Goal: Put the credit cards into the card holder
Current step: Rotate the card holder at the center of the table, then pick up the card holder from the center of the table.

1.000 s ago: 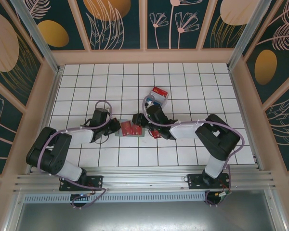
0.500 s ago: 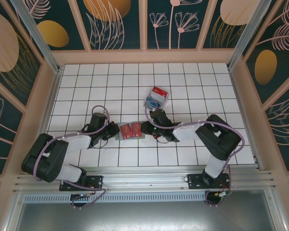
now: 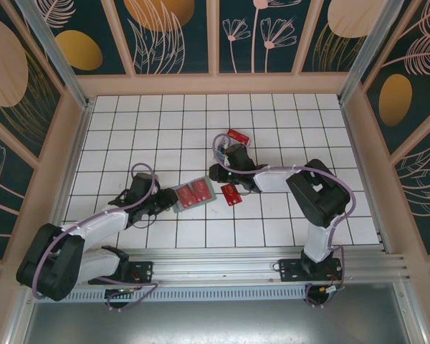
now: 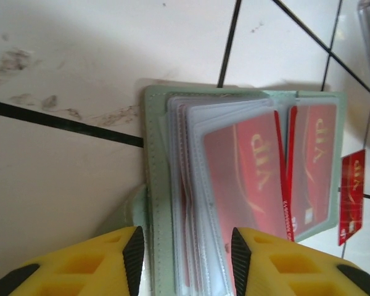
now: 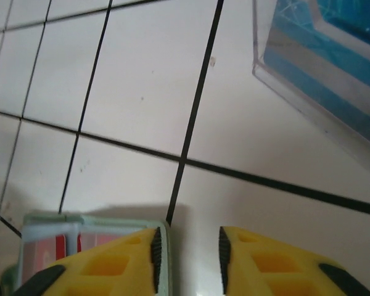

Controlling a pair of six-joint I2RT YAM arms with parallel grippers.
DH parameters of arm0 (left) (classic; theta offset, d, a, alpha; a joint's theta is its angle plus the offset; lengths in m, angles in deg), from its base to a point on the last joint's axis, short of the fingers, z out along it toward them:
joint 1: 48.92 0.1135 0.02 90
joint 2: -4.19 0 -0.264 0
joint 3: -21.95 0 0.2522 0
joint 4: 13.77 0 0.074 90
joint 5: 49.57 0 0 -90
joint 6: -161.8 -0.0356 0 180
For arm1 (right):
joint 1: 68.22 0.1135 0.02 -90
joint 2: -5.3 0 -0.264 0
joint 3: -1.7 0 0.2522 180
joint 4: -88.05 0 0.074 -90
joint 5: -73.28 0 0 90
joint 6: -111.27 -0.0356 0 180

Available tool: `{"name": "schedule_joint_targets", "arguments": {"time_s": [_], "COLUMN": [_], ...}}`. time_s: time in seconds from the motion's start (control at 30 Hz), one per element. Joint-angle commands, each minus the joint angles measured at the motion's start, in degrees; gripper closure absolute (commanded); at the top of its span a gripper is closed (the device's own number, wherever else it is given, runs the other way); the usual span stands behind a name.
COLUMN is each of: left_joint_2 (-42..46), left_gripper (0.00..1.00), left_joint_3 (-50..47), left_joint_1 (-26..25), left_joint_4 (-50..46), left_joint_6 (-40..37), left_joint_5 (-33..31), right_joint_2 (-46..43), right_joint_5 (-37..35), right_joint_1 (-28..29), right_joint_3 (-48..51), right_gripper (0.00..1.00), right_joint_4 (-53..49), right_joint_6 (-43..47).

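Your card holder [image 3: 194, 195] lies open and flat on the white tiled worktop [image 3: 165, 122], between the two arms' working ends and closer to the left one. Two red cards [image 3: 187, 193] sit side by side in its clear sleeves [image 4: 191, 154]. Your left fingers [image 4: 80, 265] are released and stand apart at the holder's left end. In the left wrist view the green cover edge and the fanned sleeves run down into the gap between the two yellow tips. They are not squeezed together there, and I cannot tell whether either pad touches the cover. Your right fingers [image 5: 277, 259] are also parted, with nothing but bare tile and a black grout line between them. A corner of the holder shows just beside the tip on the left of the right wrist view, with a little red visible inside it. From above, those fingers sit just past the holder's far right corner, between it and the clear tray [image 3: 228, 149]. A loose red card [image 3: 231, 193] lies flat on the worktop just beside the holder's right edge, apart from it and near the right forearm. The tray holds blue cards [image 5: 333, 74], and one more red card [image 3: 236, 135] rests at its far end.
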Motion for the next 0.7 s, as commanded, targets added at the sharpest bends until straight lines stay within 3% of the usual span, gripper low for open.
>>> {"name": "schedule_joint_targets", "arguments": {"time_s": [0.0, 0.07, 0.17, 0.3, 0.6, 0.67], "left_joint_2": [-1.03, -2.01, -2.44, -3.36, -3.94, -3.38], "left_gripper": [0.55, 0.55, 0.58, 0.73, 1.0, 1.0], "left_joint_3": [2.83, 3.58, 3.72, 2.1, 0.29, 0.06], "left_joint_1": [0.32, 1.01, 2.2, 4.07, 4.28, 4.3], "left_joint_4": [-4.53, -4.36, -3.24, -0.23, 2.59, 2.42], "left_joint_6": [-1.89, -2.45, -2.74, -2.3, -2.66, -3.06], "left_joint_5": [-2.86, -3.45, -5.27, -5.14, -3.61, -3.73], "right_joint_2": [-5.22, -5.31, -4.51, -1.44, 4.82, 4.8], "right_joint_5": [1.82, 1.92, -3.94, -4.09, -9.62, -9.31], "right_joint_1": [2.8, 6.13, 11.64, 14.62, 19.06, 18.8], "right_joint_3": [-1.85, -3.34, -4.68, -8.04, -15.56, -15.4], "right_gripper": [0.61, 0.57, 0.47, 0.26, 0.22, 0.22], "right_joint_4": [-6.32, -9.79, -13.56, -16.37, -21.0, -20.36], "right_joint_6": [11.0, 16.26, 20.78, 22.45, 23.9, 22.96]}}
